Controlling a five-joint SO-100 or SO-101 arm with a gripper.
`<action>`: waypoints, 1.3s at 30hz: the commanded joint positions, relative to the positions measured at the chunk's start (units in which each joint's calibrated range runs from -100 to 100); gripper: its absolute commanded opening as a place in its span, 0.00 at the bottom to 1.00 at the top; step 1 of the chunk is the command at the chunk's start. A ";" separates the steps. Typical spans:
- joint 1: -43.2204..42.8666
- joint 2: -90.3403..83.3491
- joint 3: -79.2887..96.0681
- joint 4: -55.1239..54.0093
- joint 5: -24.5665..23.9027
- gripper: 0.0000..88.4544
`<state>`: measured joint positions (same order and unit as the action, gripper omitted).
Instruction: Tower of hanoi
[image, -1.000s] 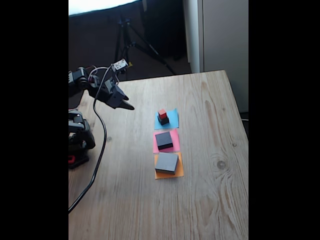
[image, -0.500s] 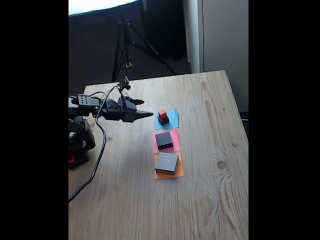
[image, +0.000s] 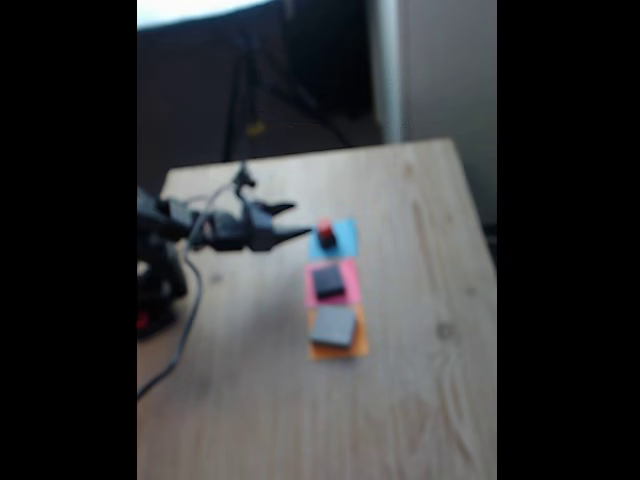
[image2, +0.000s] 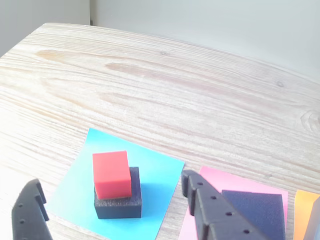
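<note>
Red cube (image2: 111, 174) atop smallest dark block (image2: 119, 201) on blue paper (image2: 155, 175) | hand (image2: 112, 210) spread, empty, fingertips flanking stack | fixed view blurred | medium block (image2: 252, 210) cut off at edge, on pink paper (image2: 212, 175)

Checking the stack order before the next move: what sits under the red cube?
The red cube rests on a small black block, which lies on the blue paper square. The paper under the block is only partly covered.

Arm (image: 190, 228) stretched level, pointing right in fixed view; jaws spread wide, empty, tips forward.
</note>
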<state>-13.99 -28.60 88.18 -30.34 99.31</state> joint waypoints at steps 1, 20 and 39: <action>0.08 4.98 -3.36 -4.58 0.69 0.37; -2.01 26.03 -12.09 -18.42 0.69 0.37; -4.61 39.88 -19.00 -26.03 0.69 0.36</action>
<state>-17.40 10.90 70.88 -54.04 99.31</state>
